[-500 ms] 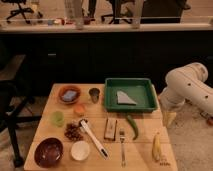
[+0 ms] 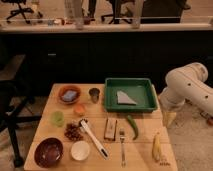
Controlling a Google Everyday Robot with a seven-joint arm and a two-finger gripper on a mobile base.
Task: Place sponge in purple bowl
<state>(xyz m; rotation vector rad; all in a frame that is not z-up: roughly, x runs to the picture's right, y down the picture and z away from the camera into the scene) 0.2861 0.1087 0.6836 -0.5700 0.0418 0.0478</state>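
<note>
So, biggest stuff first: the wooden table (image 2: 141, 152) is pretty crowded, and the white arm (image 2: 189, 89) sits off its 3 o'clock edge. The gripper (image 2: 169, 118) hangs just past that edge, pointing down, fingers spread with nothing between them.

The green tray (image 2: 131, 81) at 1 o'clock is right in the straight path across. The purple bowl (image 2: 48, 152) is down at 7 o'clock. The sponge (image 2: 70, 95) lies inside the orange-brown bowl (image 2: 70, 87) up at 10 o'clock, nowhere near the gripper.

My take: the job now is the reach. I'd travel high over the tray and the metal cup (image 2: 94, 93), come straight down over the sponge, and pinch across its short side without nudging the bowl's rim. It's soft, so go deep enough for a solid hold.
</note>
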